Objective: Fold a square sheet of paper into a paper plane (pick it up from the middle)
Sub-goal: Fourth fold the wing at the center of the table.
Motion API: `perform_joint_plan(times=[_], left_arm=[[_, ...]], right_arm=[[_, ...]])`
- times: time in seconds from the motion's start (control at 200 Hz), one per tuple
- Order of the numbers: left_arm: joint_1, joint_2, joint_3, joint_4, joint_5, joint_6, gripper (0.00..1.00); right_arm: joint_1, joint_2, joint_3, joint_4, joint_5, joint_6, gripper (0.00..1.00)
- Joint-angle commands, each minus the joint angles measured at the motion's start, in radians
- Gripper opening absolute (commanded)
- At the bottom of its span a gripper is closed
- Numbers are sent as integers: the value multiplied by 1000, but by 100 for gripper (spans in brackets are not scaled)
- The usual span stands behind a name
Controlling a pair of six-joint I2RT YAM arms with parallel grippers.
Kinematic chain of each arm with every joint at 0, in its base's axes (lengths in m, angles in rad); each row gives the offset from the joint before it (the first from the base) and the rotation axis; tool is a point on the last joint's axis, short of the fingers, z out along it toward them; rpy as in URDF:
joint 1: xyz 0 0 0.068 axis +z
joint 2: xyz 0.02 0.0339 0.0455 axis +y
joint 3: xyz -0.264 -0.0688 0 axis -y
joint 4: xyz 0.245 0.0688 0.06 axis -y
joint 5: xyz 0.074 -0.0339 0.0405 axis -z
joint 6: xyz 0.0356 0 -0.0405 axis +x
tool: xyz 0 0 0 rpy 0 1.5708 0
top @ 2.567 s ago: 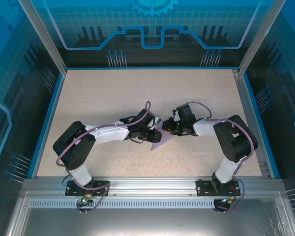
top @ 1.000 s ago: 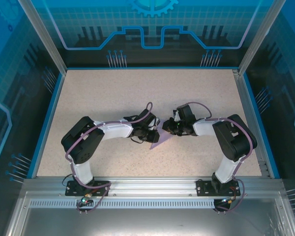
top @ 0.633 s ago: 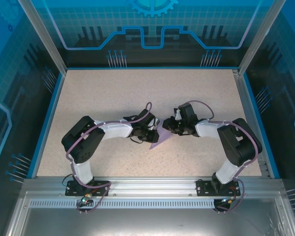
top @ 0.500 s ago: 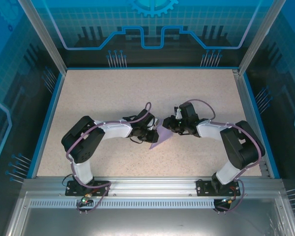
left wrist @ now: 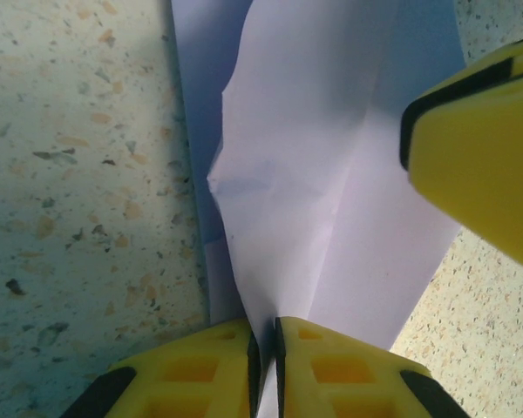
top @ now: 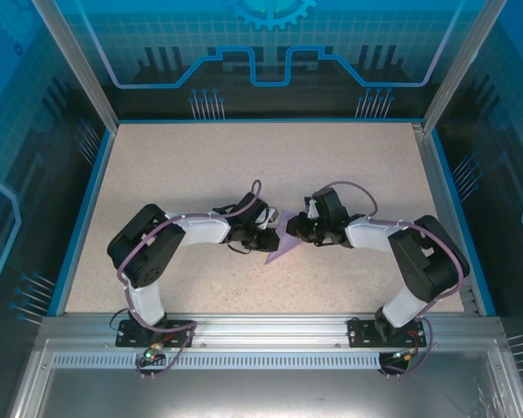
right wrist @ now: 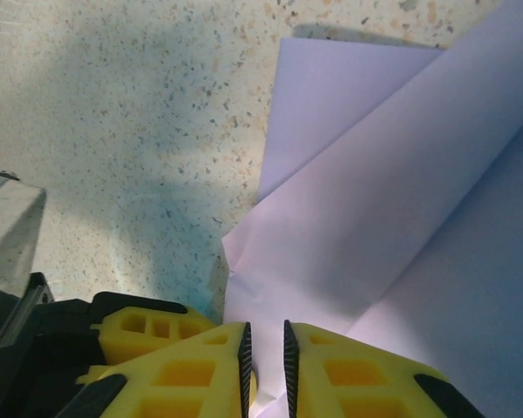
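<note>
the square sheet of paper (top: 280, 251), part-folded at the centre of the table (top: 174, 174), is light, limp and easily torn (grip near creases), its edge pinched by the near-shut left gripper (left wrist: 263, 340), the right gripper (right wrist: 265, 341) slightly open and empty above it.

Square sheet of paper (top: 277, 251): plain lavender-purple, no print. Lit folds look paler lilac and shaded parts bluer in the left wrist view. Surface (top: 192, 174): beige with fine brown and dark speckle. Left pincer (left wrist: 263, 348) and right pincer (right wrist: 266, 353): yellow fingers, black edging. Arms (top: 200, 229): white links, black joints. Cables (top: 258, 184): dull purple. Surface border (top: 83, 213): blue. Enclosure walls (top: 157, 43): translucent blue, cyan grid and circuit-line pattern, gear motif at top. Frame rails (top: 261, 326): plain silver-grey.
</note>
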Motion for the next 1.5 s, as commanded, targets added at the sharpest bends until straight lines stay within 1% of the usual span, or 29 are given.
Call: perform_joint_plan(times=[0.0, 0.425, 0.725, 1.025, 1.135, 1.496], left_arm=[[12, 34, -27, -17, -3, -7, 16], [19, 38, -45, -7, -11, -16, 15], [20, 43, -45, -6, -14, -14, 14], [22, -7, -27, -27, -15, -14, 18], [21, -29, -18, -40, -16, -12, 21], [22, -90, 13, -99, -60, 11, 30]], right_arm=[[16, 37, 25, -8, 13, -23, 19], [24, 125, 58, -17, 30, -54, 19], [30, 146, 73, -91, 75, -98, 19], [47, 190, 84, -151, 121, -125, 18], [52, 202, 91, -171, 137, -134, 18], [57, 216, 96, -198, 153, -148, 17]])
